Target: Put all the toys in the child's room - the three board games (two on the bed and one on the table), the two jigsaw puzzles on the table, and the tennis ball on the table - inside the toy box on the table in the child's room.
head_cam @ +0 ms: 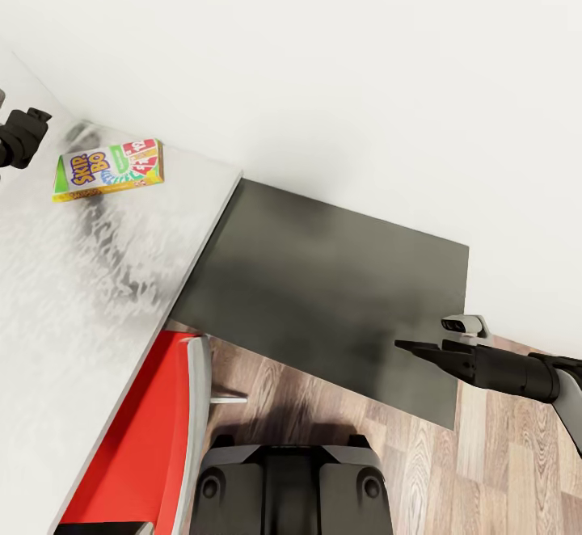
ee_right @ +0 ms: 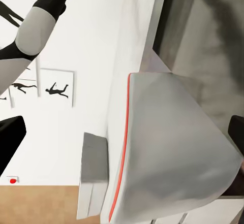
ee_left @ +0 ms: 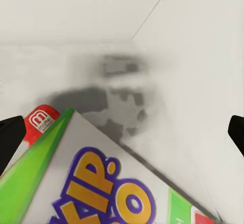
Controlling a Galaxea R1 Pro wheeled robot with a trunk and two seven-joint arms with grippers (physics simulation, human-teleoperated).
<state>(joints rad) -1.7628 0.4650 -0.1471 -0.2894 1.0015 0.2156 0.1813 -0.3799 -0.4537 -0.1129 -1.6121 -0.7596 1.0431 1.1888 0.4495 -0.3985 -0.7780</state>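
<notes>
A Skip-Bo board game box (head_cam: 109, 168), yellow and green with a white face, lies flat on the pale table (head_cam: 73, 309) near the wall. My left gripper (head_cam: 23, 132) hovers just left of the box at the view's edge. In the left wrist view the left gripper (ee_left: 122, 137) is open: its dark fingertips (ee_left: 10, 137) stand wide apart, with the box's corner (ee_left: 91, 178) close below, untouched. My right gripper (head_cam: 404, 347) hangs open and empty over the dark rug, far from the box. The toy box, puzzles and tennis ball are out of view.
A dark rug (head_cam: 323, 292) lies on the wood floor (head_cam: 453, 470) between the table and the white wall. A red and grey chair is tucked in at the table's near side. My base (head_cam: 291, 486) stands at the rug's near edge. The right wrist view shows framed pictures (ee_right: 53, 89).
</notes>
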